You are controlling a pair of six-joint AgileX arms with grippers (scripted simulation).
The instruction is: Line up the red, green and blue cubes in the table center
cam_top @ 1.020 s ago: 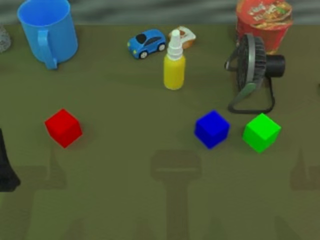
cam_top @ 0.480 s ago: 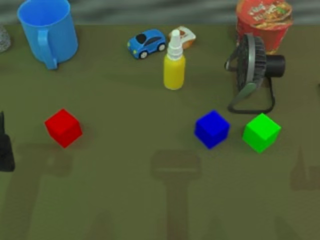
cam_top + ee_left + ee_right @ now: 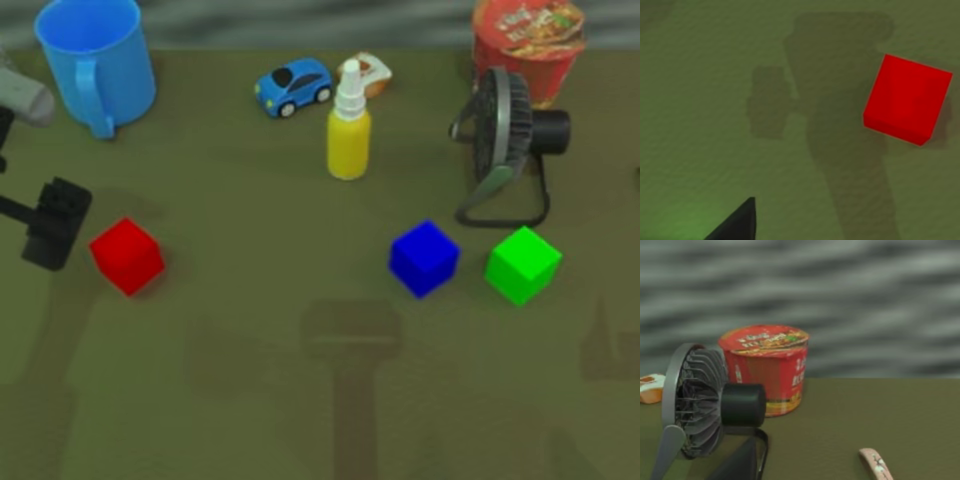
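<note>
- The red cube [image 3: 127, 255] sits at the table's [image 3: 250, 400] left, with the left gripper [image 3: 55, 222] just beside it on its left.
- The blue cube [image 3: 424, 258] and green cube [image 3: 522, 264] sit side by side at right.
- Behind them stands a fan [image 3: 505, 145], a noodle cup [image 3: 527, 45] behind that.
- A mug [image 3: 97, 62] stands at back left.

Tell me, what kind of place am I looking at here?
Probably a computer-rendered test table, not a real room. Household odds and ends, a blue mug, a desk fan and a noodle cup, stand behind plain coloured cubes such as the red cube.
</note>
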